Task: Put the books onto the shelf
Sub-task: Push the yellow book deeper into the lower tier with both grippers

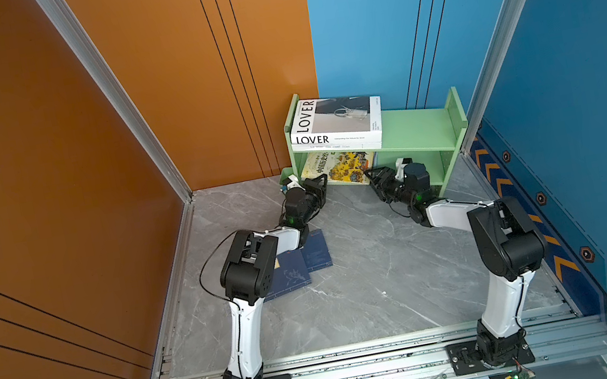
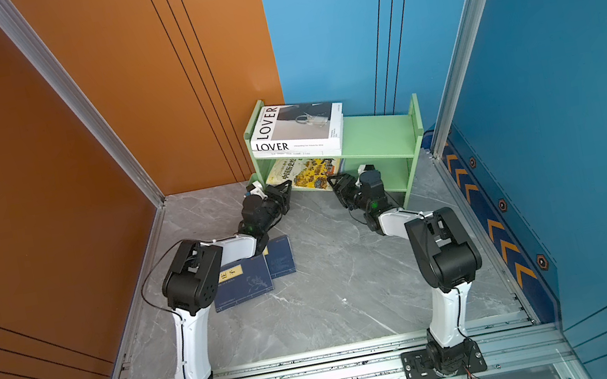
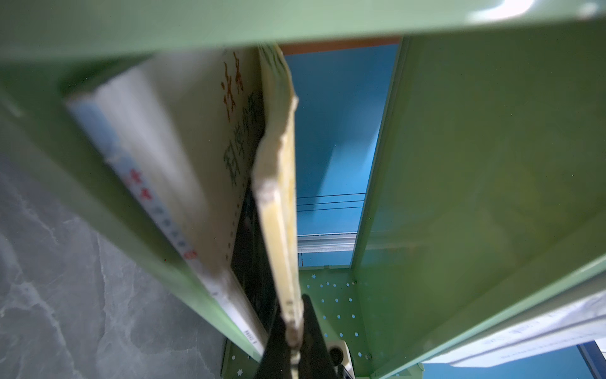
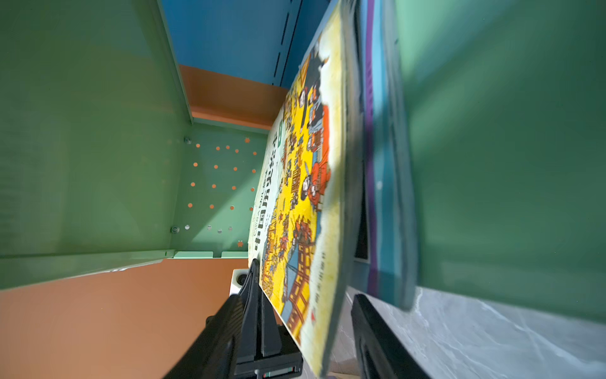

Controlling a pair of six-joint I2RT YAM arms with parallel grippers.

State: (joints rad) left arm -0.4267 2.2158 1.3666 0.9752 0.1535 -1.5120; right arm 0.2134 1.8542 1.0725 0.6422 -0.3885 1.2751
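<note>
At the centre of both top views, in the lower tier of the shelf (image 1: 415, 128), the yellow book (image 1: 344, 168) is pinched by one corner in the left end effector (image 1: 321, 182), the right end effector (image 1: 371, 178) open astride it, so it may pivot and slip out.

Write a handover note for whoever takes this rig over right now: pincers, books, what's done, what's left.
Left pincer: shut on the yellow book at its near edge.
Right pincer: open, jaws either side of the same book.
Shelf: LOVER book on a white book on the top tier; yellow book over the teal book in the lower tier, front edge sticking out.
Table: two navy books, partly under the left arm.
Done: four books on the shelf.
Left: seat the yellow book, then shelve both navy ones.
</note>
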